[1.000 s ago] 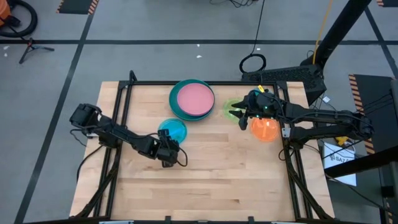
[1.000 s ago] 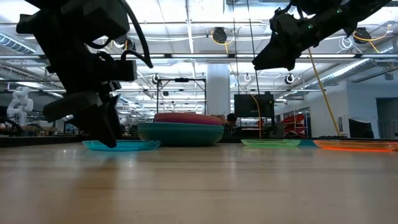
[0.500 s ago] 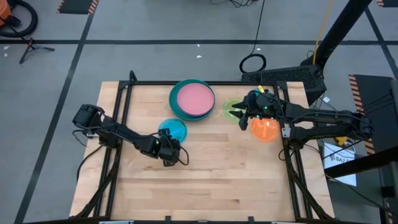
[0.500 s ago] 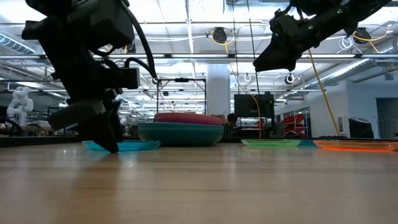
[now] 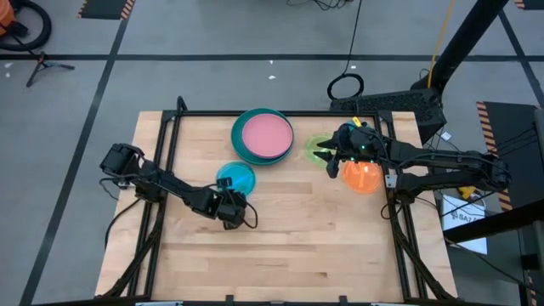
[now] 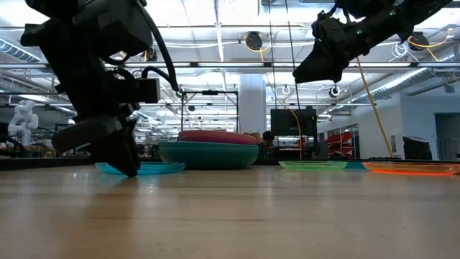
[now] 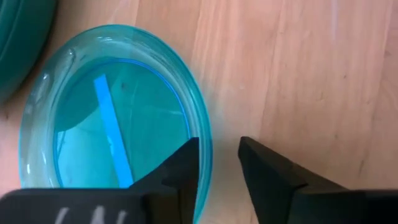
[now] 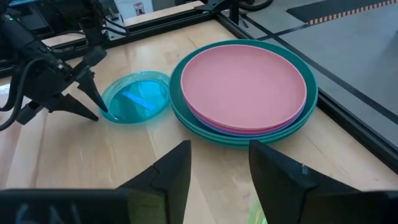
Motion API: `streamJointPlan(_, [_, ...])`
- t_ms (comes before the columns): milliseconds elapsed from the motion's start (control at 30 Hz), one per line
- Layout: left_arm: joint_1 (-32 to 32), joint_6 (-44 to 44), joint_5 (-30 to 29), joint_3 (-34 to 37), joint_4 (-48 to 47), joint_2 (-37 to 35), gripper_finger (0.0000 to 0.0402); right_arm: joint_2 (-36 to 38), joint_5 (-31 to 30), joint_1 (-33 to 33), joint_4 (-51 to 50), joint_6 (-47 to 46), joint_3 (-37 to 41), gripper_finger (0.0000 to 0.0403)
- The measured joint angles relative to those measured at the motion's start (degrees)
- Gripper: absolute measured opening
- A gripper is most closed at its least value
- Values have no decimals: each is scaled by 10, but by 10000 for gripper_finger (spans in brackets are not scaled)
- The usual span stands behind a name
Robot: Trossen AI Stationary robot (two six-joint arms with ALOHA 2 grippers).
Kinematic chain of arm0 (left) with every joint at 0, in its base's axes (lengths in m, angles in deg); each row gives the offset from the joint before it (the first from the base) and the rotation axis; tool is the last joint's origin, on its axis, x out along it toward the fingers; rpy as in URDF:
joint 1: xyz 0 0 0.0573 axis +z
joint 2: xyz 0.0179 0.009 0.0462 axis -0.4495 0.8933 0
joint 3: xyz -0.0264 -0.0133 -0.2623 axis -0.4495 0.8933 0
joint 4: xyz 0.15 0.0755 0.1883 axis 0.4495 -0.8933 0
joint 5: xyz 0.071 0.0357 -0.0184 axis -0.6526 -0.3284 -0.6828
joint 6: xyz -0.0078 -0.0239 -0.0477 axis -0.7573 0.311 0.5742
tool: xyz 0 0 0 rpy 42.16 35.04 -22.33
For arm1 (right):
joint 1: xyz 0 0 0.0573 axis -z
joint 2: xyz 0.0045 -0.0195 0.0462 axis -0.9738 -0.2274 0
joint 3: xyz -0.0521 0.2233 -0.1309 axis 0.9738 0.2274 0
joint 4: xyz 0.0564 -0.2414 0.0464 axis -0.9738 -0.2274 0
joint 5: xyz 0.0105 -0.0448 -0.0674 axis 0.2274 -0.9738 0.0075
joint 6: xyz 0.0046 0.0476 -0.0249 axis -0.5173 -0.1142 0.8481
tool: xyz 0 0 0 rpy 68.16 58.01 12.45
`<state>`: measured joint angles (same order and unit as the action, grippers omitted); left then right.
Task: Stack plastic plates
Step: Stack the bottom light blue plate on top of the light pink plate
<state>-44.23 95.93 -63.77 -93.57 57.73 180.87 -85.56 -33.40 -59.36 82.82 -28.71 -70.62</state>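
Note:
A stack of large plates, pale pink on top with magenta and teal rims below, rests near the table's far edge. A small cyan plate lies flat in front of it. A lime-green plate and an orange plate lie to the right. My left gripper is open and low at the cyan plate's near rim. My right gripper is open and raised high above the lime-green plate, holding nothing. My left gripper comes from above and from the table's left side. One finger is over the inside of the cyan plate's near rim and the other stands outside it. Whether either finger touches the rim, I cannot tell. The plate lies flat on the table.
Black frame rails run along the table's left, far and right edges. The near half of the wooden table is bare. The right arm reaches in over the orange plate.
My left gripper has sunk a little toward the table at the cyan plate's near rim. The plates and the right arm have kept still.

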Motion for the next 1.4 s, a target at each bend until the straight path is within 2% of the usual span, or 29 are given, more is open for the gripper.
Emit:
streamJointPlan(267, [-9,10,-11,0,0,0,98,0,0,0,0,-1,0,155])
streamJointPlan(433, [-21,15,-32,0,0,1,96,0,0,0,0,-2,0,155])
streamJointPlan(1233, [-22,27,-35,1,-1,1,96,0,0,0,-1,-2,0,155])
streamJointPlan(1400, [-22,27,-34,1,-1,1,71,0,0,0,-1,-2,0,155])
